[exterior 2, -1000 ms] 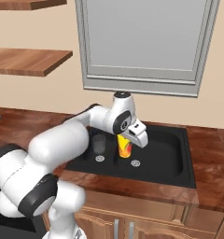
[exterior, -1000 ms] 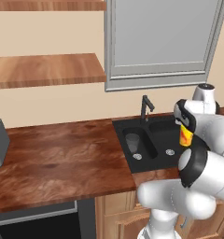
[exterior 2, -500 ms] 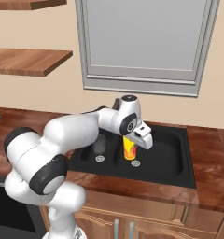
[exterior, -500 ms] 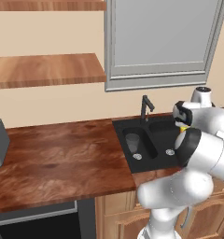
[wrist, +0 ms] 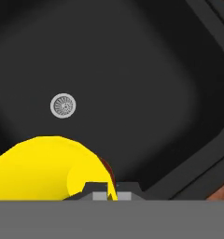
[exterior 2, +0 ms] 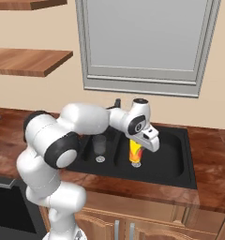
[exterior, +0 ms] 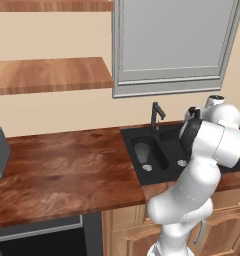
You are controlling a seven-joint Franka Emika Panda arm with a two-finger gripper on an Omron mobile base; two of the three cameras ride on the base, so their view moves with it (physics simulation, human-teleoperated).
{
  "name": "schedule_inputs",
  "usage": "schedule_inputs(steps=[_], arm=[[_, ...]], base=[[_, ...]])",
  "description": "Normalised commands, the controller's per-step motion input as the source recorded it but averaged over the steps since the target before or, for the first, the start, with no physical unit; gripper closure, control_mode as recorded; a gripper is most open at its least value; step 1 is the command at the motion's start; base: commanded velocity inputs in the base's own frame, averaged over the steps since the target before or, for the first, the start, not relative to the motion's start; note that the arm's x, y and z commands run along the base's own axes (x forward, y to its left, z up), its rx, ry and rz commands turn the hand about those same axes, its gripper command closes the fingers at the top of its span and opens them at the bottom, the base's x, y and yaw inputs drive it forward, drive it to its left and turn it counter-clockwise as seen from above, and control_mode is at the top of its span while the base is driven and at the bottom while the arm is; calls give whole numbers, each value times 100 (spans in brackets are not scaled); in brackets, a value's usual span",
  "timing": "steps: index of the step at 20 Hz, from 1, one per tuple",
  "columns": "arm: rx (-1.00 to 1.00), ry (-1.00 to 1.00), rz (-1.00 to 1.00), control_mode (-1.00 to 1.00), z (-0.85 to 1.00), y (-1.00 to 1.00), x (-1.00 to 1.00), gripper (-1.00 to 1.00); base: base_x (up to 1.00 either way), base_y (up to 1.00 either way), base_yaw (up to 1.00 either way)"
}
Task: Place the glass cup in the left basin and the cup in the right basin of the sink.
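Cup: the yellow cup (exterior 2: 135, 151) sits low in the middle of the right base view, clamped in my fingers (exterior 2: 141, 150) and hanging down into the sink (exterior 2: 189, 159).
Fingers: closed tight on the cup; in the hand view its yellow body (wrist: 48, 168) bulges at the lower left, pinched right at my tips.
Right basin: the wider black hollow (exterior 2: 166, 157) lies under the cup; I can't tell whether the base touches the floor yet. Its drain (wrist: 63, 105) shows upper left in the hand view, bare floor around it.
Glass cup: the clear tumbler (exterior 2: 99, 145) stands upright in the left basin (exterior 2: 88, 154), left of centre; job done there, I reckon.
Left basin contents: just the tumbler, beside a round metal drain (exterior: 147, 167).
Progress: half finished by my read; what's left is setting the yellow cup down and letting go.
Bench: brown wood (exterior: 62, 165) around the sink, dark tap (exterior: 156, 115) at the back.
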Motion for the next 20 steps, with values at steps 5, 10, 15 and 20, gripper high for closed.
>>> schedule_inputs(steps=[5,10,15,20], arm=[[8,3,-1,-100,-29,-14,30,100],[2,0,-2,-100,-30,-7,33,100],[0,-4,-1,-100,-27,-10,30,100],[0,-2,-2,-100,-27,-12,31,100]], base=[[0,0,0],[0,0,0],[0,0,0],[0,0,0]])
